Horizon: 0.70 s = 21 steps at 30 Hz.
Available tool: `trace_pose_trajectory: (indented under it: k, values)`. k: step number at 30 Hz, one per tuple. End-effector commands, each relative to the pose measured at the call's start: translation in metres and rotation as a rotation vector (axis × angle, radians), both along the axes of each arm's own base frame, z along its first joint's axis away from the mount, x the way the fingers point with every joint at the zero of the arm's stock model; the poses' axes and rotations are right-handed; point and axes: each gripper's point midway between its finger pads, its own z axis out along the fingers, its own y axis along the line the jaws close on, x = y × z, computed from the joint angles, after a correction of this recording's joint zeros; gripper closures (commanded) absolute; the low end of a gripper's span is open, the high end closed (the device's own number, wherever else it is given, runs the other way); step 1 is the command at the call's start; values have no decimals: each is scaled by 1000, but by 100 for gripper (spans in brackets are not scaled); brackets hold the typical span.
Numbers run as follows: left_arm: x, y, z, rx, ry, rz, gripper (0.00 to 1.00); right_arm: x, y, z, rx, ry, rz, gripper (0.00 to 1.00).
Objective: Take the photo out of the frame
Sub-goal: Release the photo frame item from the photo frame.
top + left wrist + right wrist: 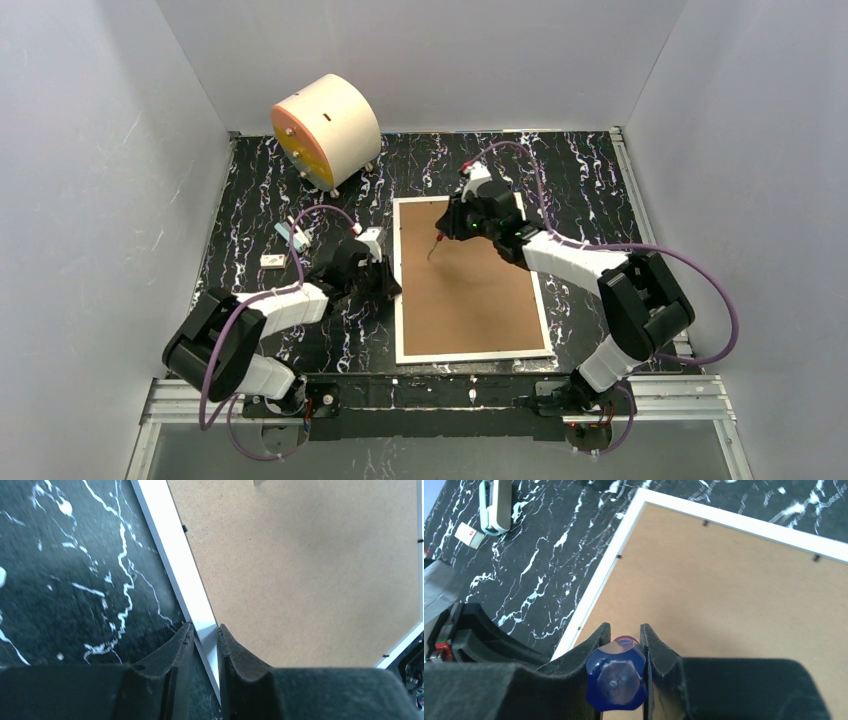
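The white frame [397, 300] lies face down on the black marbled table, its brown back panel [470, 290] facing up. The photo is hidden under the panel. My left gripper [390, 283] is shut on the frame's left rail; in the left wrist view [205, 630] its fingers pinch the white rim [170, 545] beside the panel [310, 570]. My right gripper [447, 228] hovers over the panel's far left part, shut on a blue-handled screwdriver [616, 677] that points down at the panel [734, 590]. Its metal tip end [436, 246] is close to the panel.
A cream cylinder with an orange face [325, 128] stands at the back left. A small teal and white tool [295, 236] and a small white block [272, 260] lie left of the frame. Small black tabs [705, 523] hold the panel along the rim. Grey walls surround the table.
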Motion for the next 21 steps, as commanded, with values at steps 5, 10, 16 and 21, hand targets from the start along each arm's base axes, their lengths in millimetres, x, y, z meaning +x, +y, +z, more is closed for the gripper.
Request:
trace_pose_trajectory:
  k: [5,10,16,21]
  values:
    - [-81,23,-43,143,211,-79,100,10,-26,24,247,-11,-18,99]
    - [-79,21,-37,143,185,-64,100,9,-33,28,303,-100,-10,99]
    - [-67,17,-28,141,154,-45,100,-31,-42,4,184,-239,95,99]
    - [-63,16,-27,152,146,-37,100,-71,-49,-22,54,-252,147,99]
